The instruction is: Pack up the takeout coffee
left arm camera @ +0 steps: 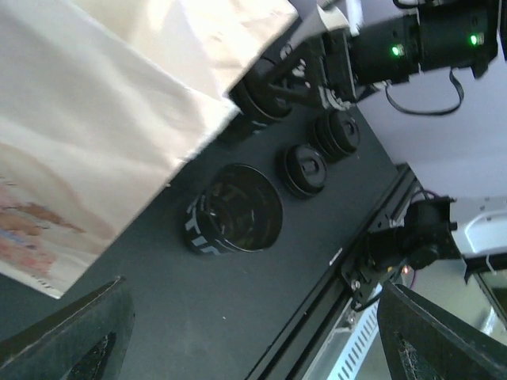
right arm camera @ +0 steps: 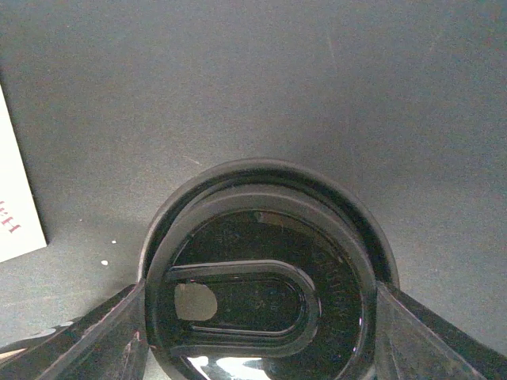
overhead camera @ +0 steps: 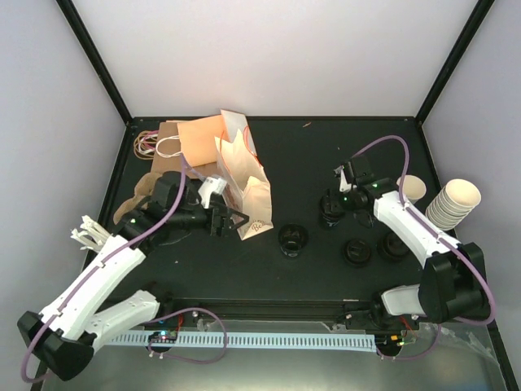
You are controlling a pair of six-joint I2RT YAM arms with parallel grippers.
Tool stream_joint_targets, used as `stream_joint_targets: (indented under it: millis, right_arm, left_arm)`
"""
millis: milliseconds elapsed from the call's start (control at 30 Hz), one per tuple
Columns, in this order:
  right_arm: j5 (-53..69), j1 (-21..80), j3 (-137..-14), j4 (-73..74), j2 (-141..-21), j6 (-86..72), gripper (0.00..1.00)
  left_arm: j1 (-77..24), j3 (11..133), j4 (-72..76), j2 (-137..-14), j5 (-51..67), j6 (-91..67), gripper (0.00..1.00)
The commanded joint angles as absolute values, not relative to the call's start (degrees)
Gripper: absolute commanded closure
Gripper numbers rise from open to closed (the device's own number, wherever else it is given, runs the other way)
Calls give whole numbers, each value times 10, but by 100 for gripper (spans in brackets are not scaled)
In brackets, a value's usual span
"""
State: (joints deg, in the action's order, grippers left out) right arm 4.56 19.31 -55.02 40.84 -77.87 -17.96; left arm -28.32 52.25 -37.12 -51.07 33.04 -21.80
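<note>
Pale walls with black frame posts are being seen around a black bench [overhead camera: 326, 155]. Toward the back left of it, a cluster of tan paper bags [overhead camera: 240, 175] is being shown, some upright and some lying flat.

The left claw [overhead camera: 236, 218] is being held just beside the front bag, at its near left side. In the left wrist view its fingers [left arm camera: 71, 336] are being shown spread wide, with nothing between them, while the bag's pale side is filling the upper left of that view.

The right claw [right arm camera: 260, 293] is being held low over a black sip lid [right arm camera: 269, 198] at the middle right of the bench. In the right wrist view the lid is being flanked by both fingers, which are lying against its rim on either side, so the lid is being pinched across its width. Beneath this lid is the black cup of the takeout coffee.

An open, empty black cup [overhead camera: 293, 239] is being shown nearer the front edge, between the two claws, and two black lids [overhead camera: 356, 250] are lying to its right, near the right arm.

A single cream paper cup is being shown at the right side of the bench, just behind the right forearm and apart from both claws. A stack of cream cups [overhead camera: 456, 204] is being shown just to its right, close to the wall.
</note>
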Motion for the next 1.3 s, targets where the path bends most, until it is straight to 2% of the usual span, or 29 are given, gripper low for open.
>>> stream_joint_targets:
  millis: [0,767,1167,1267]
  right_arm:
    - [89,210,-517,477,-824,-177,36]
    - [113,236,-545,493,-843,-165,38]
    - [112,242,-531,481,-816,-176,37]
    - [110,244,-527,481,-812,-177,37]
  left_arm:
    - [-336,552,-333,-531,288,-230,13]
    - [-461,635,-285,-669,228,-220,16]
    - [-479,678,-277,-750,205,-226,20]
    - [-478,695,-273,-773,196,-233,26]
